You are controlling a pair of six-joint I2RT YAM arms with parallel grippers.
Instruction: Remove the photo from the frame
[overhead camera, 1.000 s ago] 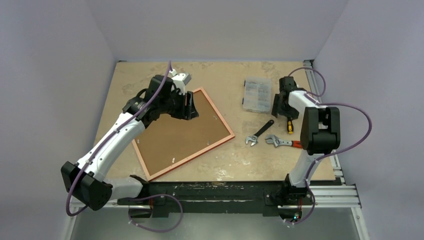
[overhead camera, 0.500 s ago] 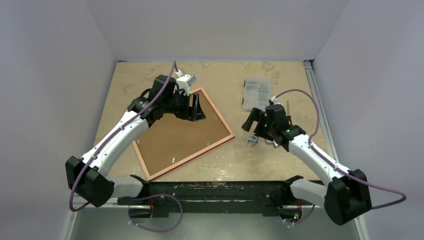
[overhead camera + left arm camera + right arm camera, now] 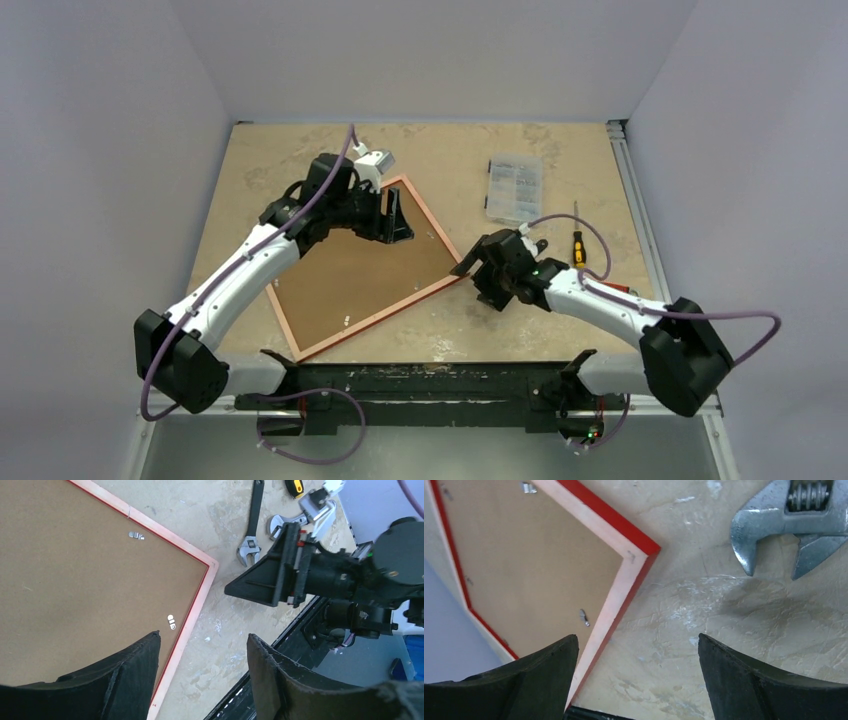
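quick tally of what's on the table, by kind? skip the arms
Wrenches: 2, the black wrench and a second wrench
Screwdriver: 1
Clear parts box: 1
Red frame, face down: 1
Photo, brown back up, in the frame: 1
Total: 6

tbl [image 3: 290, 160]: frame [image 3: 372, 321] face-dn | parts box [image 3: 514, 187] | scrwdrvr [image 3: 578, 246] | 2 wrenches [image 3: 255, 515]

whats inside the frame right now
The frame lies back side up. Inside it shows the photo, only its brown board back, with small metal clips along the edge. Its printed side is covered and cannot be seen.
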